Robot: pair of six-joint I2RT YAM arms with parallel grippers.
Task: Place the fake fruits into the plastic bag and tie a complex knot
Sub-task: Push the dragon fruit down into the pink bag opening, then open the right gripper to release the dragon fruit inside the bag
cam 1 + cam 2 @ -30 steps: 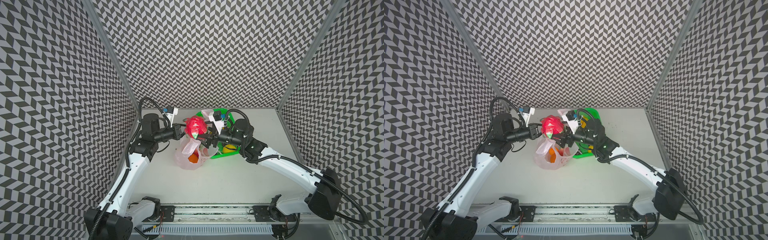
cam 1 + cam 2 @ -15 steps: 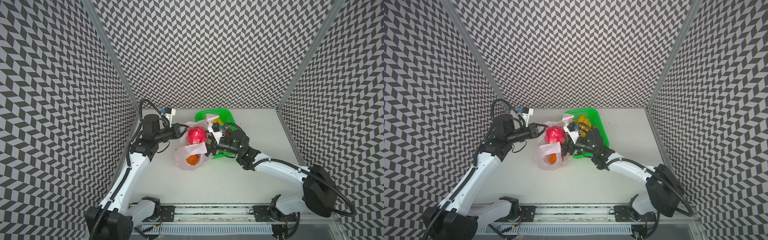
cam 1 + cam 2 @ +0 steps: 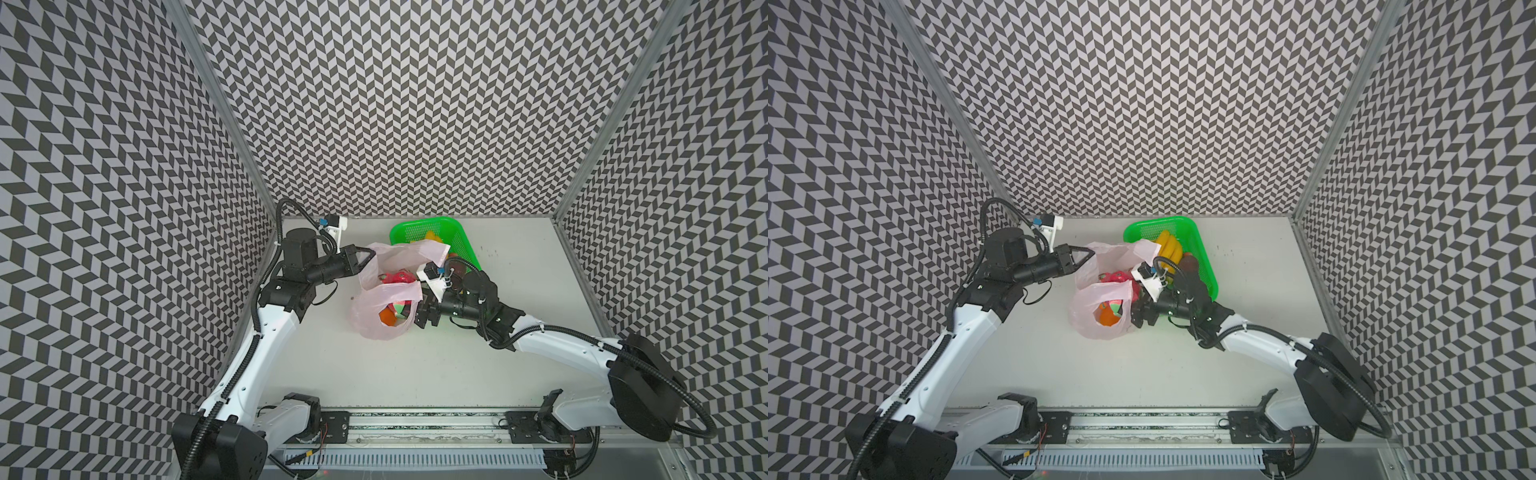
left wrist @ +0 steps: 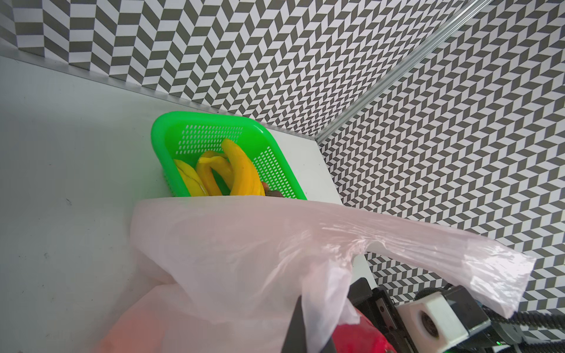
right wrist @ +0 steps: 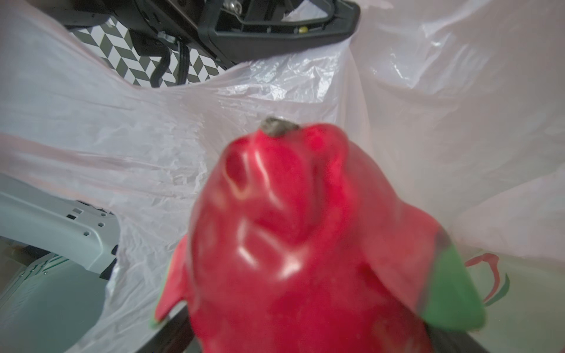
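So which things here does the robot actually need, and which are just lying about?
Part of the job: thin pale-pink plastic bag; glossy red toy dragon fruit; yellow plastic bananas; orange toy fruit inside the bag; left end effector pinching the bag's rim; right end effector holding the dragon fruit.
Just there: green mesh plastic basket holding the bananas; white tabletop; chevron-patterned walls.

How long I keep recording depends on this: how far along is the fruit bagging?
Done: an orange fruit lies in the plastic bag. In hand: the left gripper is shut on the bag's rim, holding it open, while the right gripper holds the dragon fruit in the bag's mouth. To do: the bananas and a dark brown fruit lie in the green basket, and the handles are not tied.
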